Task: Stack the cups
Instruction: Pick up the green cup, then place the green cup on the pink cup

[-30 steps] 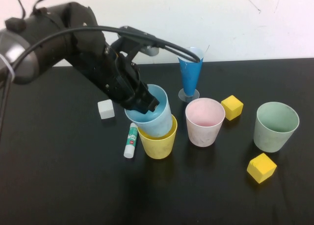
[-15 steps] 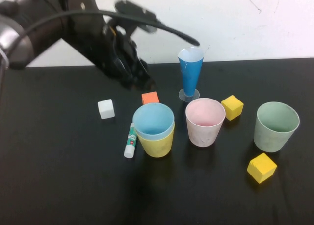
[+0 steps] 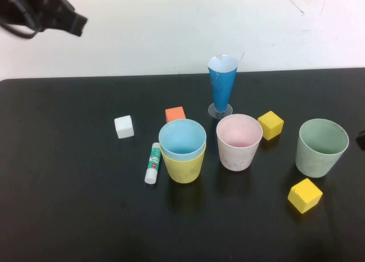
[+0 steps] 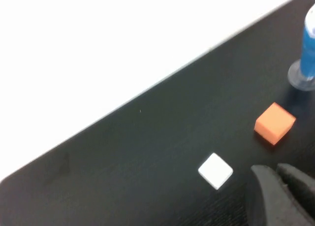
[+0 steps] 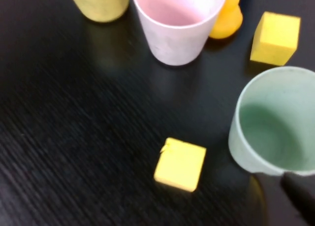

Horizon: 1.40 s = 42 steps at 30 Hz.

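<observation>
Left gripper [image 4: 283,196] jaws together, raised far-left; right gripper [image 5: 290,191] unclear, only wrist view shows it beside green cup [image 5: 275,122]; blue cup [image 3: 182,140] nested in yellow cup [image 3: 183,166].

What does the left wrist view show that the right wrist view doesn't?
Only the left wrist view shows the white cube, the orange cube, the clear foot of the tall blue glass, the table's far edge against the wall, and the left gripper, shut and raised clear of the table. Only the right wrist view shows the pink cup, the green cup, part of the yellow cup, two yellow cubes and the right gripper beside the green cup. Both share the black table.
</observation>
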Available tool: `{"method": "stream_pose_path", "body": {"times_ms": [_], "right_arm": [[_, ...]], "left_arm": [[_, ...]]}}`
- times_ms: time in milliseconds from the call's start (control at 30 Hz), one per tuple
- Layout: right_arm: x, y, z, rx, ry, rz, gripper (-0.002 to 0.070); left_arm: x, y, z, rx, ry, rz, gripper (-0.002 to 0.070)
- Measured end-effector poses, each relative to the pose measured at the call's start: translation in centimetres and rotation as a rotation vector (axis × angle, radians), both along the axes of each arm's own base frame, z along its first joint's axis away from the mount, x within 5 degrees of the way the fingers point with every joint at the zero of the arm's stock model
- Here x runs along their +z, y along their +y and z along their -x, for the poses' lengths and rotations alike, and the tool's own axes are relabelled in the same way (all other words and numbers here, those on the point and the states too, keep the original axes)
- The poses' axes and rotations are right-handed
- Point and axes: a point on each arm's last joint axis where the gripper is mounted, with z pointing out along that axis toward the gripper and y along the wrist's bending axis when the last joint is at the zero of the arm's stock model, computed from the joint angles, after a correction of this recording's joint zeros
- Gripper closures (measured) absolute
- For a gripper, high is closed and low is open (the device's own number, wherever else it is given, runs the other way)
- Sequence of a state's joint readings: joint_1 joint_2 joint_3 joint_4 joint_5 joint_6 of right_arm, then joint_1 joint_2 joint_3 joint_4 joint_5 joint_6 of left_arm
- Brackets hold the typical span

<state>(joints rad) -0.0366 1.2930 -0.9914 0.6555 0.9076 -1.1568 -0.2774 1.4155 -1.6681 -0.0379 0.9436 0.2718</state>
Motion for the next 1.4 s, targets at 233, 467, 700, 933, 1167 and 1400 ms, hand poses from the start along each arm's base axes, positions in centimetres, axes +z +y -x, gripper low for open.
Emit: {"method": "stream_pose_path", "body": {"times_ms": [233,467,700,933,1167,1400], "right_arm": [[-2.3,-0.3,-4.8,-0.014,0.054,0.014,0.0363],[-4.8,-1.0,-9.1,-0.062,0.048,0.054,0.0304],[-9.5,-1.1,-11.1,-0.058,0.164,0.062,0.0335],[-10.4,-0.8,-11.7,-0.005,0.174,0.043,0.0621],[-5.0,1.0,-13.1,0.143,0.125,-0.091,0.0632],[1.4,7.7,-13.4,0.356,-0.040,-0.062,0.0633]], "left_arm": [[-0.1,1.2,5.4,-0.008,-0.153,0.098,0.0673],[-1.8,3.0,12.1,-0.019,-0.321,0.165,0.0673],[-7.6,4.3,16.3,-0.012,-0.366,0.158,0.0673],[-13.5,5.3,18.8,0.019,-0.485,0.194,0.0673],[-18.1,5.5,19.2,0.029,-0.431,0.176,0.0673],[-18.4,5.6,19.0,0.041,-0.494,0.192,0.0673]]}}
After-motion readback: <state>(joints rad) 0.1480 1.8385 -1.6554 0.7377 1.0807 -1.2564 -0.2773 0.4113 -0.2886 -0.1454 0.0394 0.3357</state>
